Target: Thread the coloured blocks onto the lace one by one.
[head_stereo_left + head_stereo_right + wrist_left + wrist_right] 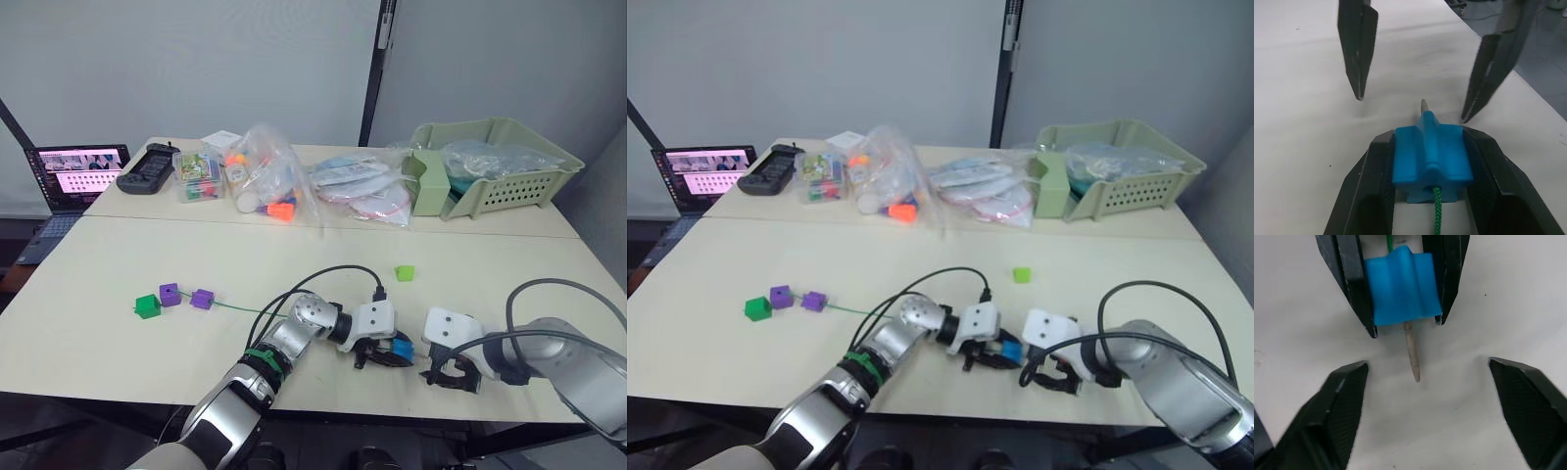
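Blue plastic, a holed block, is clamped between the left gripper's closed fingers at the table's near edge, the lace's pale tip poking through. The right gripper is held just right of it, jaws wide and empty. That tip is best pinched squarely and drawn straight out.

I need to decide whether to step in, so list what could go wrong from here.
The pale tip pokes only a little way out of the blue block; the open right gripper could close beside it and miss.

If the left gripper lets go early, the lace may slip back out.
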Robot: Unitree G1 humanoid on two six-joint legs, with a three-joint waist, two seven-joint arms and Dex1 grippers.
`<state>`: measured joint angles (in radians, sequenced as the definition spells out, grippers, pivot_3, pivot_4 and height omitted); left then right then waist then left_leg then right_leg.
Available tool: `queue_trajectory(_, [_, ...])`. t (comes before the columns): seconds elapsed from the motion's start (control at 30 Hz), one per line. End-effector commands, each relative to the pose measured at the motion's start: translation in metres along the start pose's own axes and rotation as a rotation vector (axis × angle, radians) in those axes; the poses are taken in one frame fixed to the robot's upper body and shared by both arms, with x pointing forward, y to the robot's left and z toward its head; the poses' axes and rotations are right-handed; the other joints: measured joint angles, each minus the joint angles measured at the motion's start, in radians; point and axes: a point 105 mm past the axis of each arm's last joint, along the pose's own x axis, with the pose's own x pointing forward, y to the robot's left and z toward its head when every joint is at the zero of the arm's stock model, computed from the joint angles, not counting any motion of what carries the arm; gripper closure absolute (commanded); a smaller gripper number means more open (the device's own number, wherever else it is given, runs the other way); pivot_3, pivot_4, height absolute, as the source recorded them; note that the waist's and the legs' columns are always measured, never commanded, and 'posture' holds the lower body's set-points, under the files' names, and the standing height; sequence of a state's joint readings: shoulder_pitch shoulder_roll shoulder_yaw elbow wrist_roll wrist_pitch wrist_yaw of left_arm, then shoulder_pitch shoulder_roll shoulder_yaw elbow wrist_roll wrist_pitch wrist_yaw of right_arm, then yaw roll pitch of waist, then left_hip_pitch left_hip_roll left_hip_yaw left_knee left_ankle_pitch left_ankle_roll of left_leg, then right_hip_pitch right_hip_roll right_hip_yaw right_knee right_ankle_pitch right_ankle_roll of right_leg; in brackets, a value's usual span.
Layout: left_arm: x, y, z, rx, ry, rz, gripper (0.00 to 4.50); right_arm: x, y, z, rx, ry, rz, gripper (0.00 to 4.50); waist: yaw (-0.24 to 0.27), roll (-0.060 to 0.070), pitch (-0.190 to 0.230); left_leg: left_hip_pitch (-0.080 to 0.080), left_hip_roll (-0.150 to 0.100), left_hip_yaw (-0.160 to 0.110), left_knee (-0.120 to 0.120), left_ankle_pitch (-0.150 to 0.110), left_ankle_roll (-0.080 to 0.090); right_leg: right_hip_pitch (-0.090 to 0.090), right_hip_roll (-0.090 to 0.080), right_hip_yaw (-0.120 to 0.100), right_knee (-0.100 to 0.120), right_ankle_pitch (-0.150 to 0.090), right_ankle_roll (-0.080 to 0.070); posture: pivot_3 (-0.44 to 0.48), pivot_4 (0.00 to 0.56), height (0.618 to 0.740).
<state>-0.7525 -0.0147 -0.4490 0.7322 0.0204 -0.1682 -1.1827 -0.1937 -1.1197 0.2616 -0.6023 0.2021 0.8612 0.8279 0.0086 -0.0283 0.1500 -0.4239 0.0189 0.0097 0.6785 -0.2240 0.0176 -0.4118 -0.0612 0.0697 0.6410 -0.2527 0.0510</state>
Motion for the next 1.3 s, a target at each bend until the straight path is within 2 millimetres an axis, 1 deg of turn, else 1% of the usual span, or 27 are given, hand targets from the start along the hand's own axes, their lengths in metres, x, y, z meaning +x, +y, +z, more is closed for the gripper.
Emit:
queue_trajectory(0.03, [-0.001,0.005,0.011,0.037,-0.017,0.014,3.09,0.001,-0.004,0.006,-0.033,-0.025,-0.008,1.84,0.0,0.0,0.0,0.0,0.0,0.0,0.0,0.0,0.0,0.0,0.0,0.0,0.0,0.0,0.0,0.0,0.15,0.734])
queue_trajectory(0.07, [-0.001,0.005,0.011,0.037,-0.017,0.014,3.09,0.002,-0.003,0.006,-0.031,-0.028,-0.001,2.26,0.0,0.0,0.0,0.0,0.0,0.0,0.0,0.0,0.0,0.0,0.0,0.0,0.0,0.0,0.0,0.0,0.15,0.734])
queue_trajectory(0.23, [-0.001,0.006,0.011,0.035,-0.018,0.019,3.09,0.005,-0.002,0.006,-0.026,-0.037,0.009,3.95,0.0,0.0,0.0,0.0,0.0,0.0,0.0,0.0,0.0,0.0,0.0,0.0,0.0,0.0,0.0,0.0,0.15,0.734])
queue_trajectory(0.27, [-0.001,0.006,0.011,0.034,-0.018,0.02,3.09,0.005,-0.002,0.005,-0.026,-0.037,0.01,4.27,0.0,0.0,0.0,0.0,0.0,0.0,0.0,0.0,0.0,0.0,0.0,0.0,0.0,0.0,0.0,0.0,0.15,0.734])
queue_trajectory(0.3, [-0.001,0.006,0.011,0.034,-0.019,0.021,3.09,0.005,-0.002,0.005,-0.024,-0.036,0.012,4.5,0.0,0.0,0.0,0.0,0.0,0.0,0.0,0.0,0.0,0.0,0.0,0.0,0.0,0.0,0.0,0.0,0.15,0.734])
queue_trajectory(0.4, [-0.004,0.007,0.012,0.032,-0.024,0.029,3.09,0.003,-0.003,0.002,-0.02,-0.033,0.014,4.5,0.0,0.0,0.0,0.0,0.0,0.0,0.0,0.0,0.0,0.0,0.0,0.0,0.0,0.0,0.0,0.0,0.15,0.734])
queue_trajectory(0.5, [-0.012,0.01,0.013,0.033,-0.029,0.045,3.09,0.0,-0.005,0.0,-0.014,-0.026,0.012,4.5,0.0,0.0,0.0,0.0,0.0,0.0,0.0,0.0,0.0,0.0,0.0,0.0,0.0,0.0,0.0,0.0,0.15,0.734])
queue_trajectory(0.53, [-0.018,0.011,0.012,0.042,-0.025,0.057,3.09,-0.001,-0.006,-0.002,-0.012,-0.023,0.01,4.5,0.0,0.0,0.0,0.0,0.0,0.0,0.0,0.0,0.0,0.001,0.0,0.0,0.0,0.0,0.0,0.0,0.15,0.734])
queue_trajectory(0.6, [-0.038,0.014,0.009,0.054,-0.013,0.082,3.09,-0.004,-0.01,-0.003,-0.015,-0.017,0.006,4.5,-0.001,0.0,0.0,0.0,0.0,0.0,0.0,0.0,0.0,0.0,0.0,0.0,0.0,0.0,0.0,0.0,0.15,0.734])
queue_trajectory(0.7, [-0.062,0.019,0.005,0.057,0.005,0.128,3.09,-0.004,-0.011,-0.002,-0.024,-0.021,0.011,4.5,-0.003,0.0,0.0,0.001,0.0,0.0,0.0,0.0,0.0,0.0,0.0,0.0,0.001,0.0,0.0,0.0,0.15,0.734])
queue_trajectory(0.83, [-0.106,0.025,0.004,0.036,0.01,0.206,3.09,-0.004,-0.013,0.001,-0.041,-0.03,0.021,4.5,-0.003,0.0,0.0,0.001,0.0,0.0,0.0,0.0,0.0,0.0,0.0,0.0,0.001,0.0,0.0,0.0,0.15,0.734])
queue_trajectory(0.93, [-0.145,0.023,-0.003,0.017,0.04,0.232,3.09,-0.005,-0.016,0.004,-0.053,-0.037,0.024,4.5,-0.007,0.0,0.0,0.0,0.001,0.0,0.0,0.0,0.0,0.0,0.0,0.0,0.001,0.0,0.0,0.0,0.15,0.734])
queue_trajectory(1.03, [-0.189,0.018,-0.017,-0.028,0.105,0.274,3.09,-0.005,-0.019,0.007,-0.064,-0.044,0.03,4.5,-0.011,0.0,0.0,0.001,0.001,0.0,0.0,0.0,0.0,-0.001,0.0,0.0,0.002,0.0,0.0,0.0,0.15,0.734])
queue_trajectory(1.1, [-0.213,0.013,-0.025,-0.05,0.148,0.299,3.09,-0.004,-0.02,0.007,-0.071,-0.046,0.036,4.5,-0.014,0.001,0.0,0.001,0.001,0.0,0.0,0.0,0.0,-0.001,0.0,0.0,0.002,0.0,0.0,0.0,0.15,0.734])
queue_trajectory(1.2, [-0.241,0.005,-0.039,-0.078,0.206,0.328,3.09,-0.004,-0.021,0.009,-0.077,-0.051,0.041,4.5,-0.013,0.001,0.0,0.0,0.001,0.001,0.0,0.0,0.0,-0.001,0.0,-0.001,0.002,0.0,0.0,0.0,0.15,0.734])
queue_trajectory(1.3, [-0.261,-0.002,-0.051,-0.101,0.254,0.358,3.09,-0.003,-0.023,0.011,-0.083,-0.059,0.045,4.5,-0.011,0.0,0.0,0.0,0.001,0.001,0.0,0.0,0.0,-0.001,0.0,-0.001,0.001,0.0,0.0,0.0,0.15,0.734])
